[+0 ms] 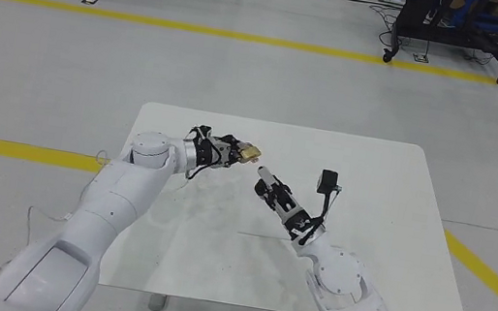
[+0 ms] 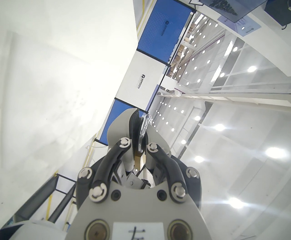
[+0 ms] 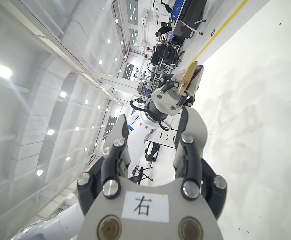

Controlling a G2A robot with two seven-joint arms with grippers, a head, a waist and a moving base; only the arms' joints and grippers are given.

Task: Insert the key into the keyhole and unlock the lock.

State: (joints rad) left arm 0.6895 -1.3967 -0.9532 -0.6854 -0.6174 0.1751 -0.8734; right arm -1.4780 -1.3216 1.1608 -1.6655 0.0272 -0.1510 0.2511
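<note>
- Left gripper (image 2: 142, 123) clamped on lock (image 3: 188, 77), whose body juts beyond its jaws.
- Right gripper (image 3: 154, 114) jaws apart, empty; lock just ahead, off-centre toward one jaw.

We're in a big industrial robotics hall here: glossy grey floor (image 1: 242, 76) striped with yellow lines (image 1: 248, 36), wheeled racks (image 1: 408, 19) beyond the white counter (image 1: 379, 264). Overhead, rows of ceiling lights (image 2: 219, 127); blue partition panels (image 2: 163, 34) alongside.
</note>
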